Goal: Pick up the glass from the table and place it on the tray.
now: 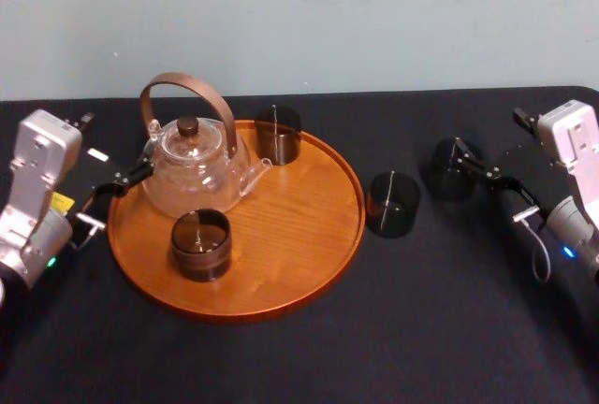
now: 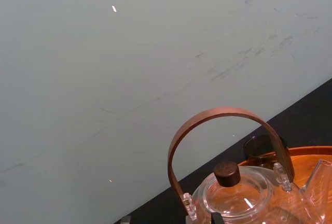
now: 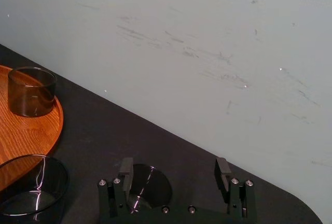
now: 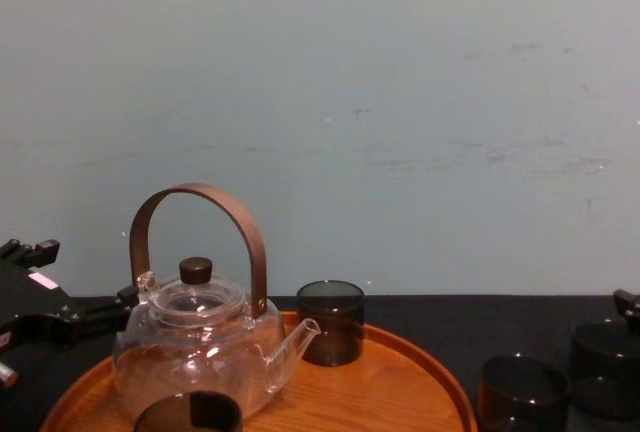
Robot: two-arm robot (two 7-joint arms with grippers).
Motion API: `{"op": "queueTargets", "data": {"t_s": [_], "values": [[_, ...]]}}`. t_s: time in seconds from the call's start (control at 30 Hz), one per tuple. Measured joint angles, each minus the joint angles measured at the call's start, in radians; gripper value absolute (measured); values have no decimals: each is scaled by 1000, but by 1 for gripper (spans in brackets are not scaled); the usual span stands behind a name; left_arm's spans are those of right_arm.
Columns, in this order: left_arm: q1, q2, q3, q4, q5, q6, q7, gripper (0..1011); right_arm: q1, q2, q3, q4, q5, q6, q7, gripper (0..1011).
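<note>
The glass (image 1: 449,170), a short smoky tumbler, stood upright on the black surface (image 1: 449,329), well to the right of the tray (image 1: 309,236) and just in front of the right gripper (image 1: 482,166). That gripper was spread wide and held nothing. In the right wrist view the glass (image 3: 148,185) sat low between its fingers (image 3: 126,169), much closer to one than to the other, and contact could not be judged. The right arm came in low from the right edge, its wrist angled toward the tray. A second glass (image 1: 392,203) stood on the surface between the first glass and the tray's rim. The round wooden tray carried a clear teapot (image 1: 197,170) with a brown hoop handle, a far glass (image 1: 278,135) by the back rim and a near glass (image 1: 200,244) toward the front. The left gripper (image 1: 120,196), also open and empty, hung at the tray's left edge, close to the teapot
</note>
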Motion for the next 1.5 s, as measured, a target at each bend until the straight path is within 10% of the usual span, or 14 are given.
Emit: {"op": "queueTargets", "data": {"t_s": [0.73,1.5], "values": [[0,0,0,0,0,0,0,1001,-5,-2,4,-6,2,-1,12,1002],[0,0,0,0,0,0,0,1002,-210,31,83,-276,122,67,138,1002]]}}
